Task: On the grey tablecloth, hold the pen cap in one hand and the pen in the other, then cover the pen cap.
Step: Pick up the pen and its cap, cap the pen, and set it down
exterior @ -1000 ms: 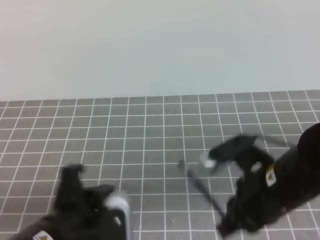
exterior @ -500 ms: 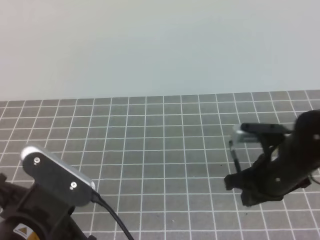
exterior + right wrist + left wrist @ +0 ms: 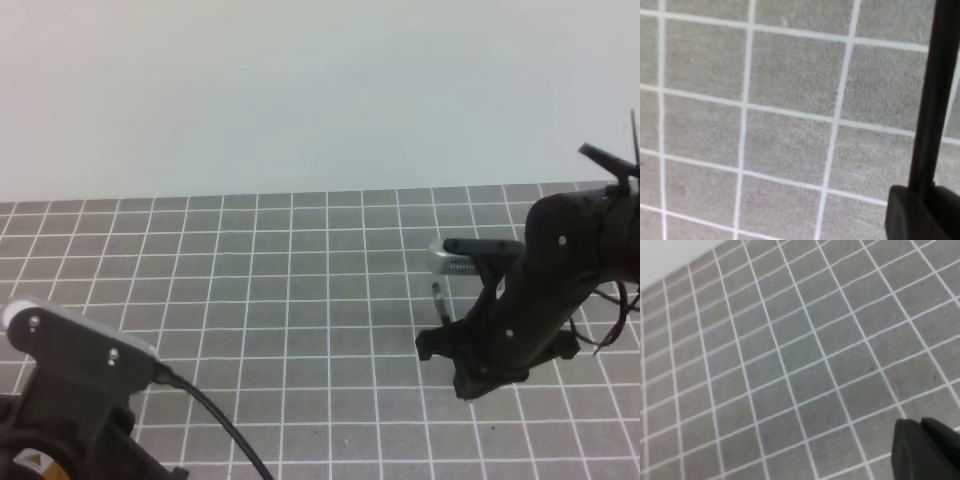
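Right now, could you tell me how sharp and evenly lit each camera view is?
Exterior high view: soft throughout, flat even light, right gripper dark with little detail. Left wrist view: grey tablecloth grid fairly clear, the dark gripper part at the lower right blurred. Right wrist view: cloth weave crisp, the pen slightly soft-edged.

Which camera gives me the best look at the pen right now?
Right wrist: the pen fills the right edge as a dark shaft held in the right gripper. The high view shows only a short stub near the gripper; left wrist shows none.
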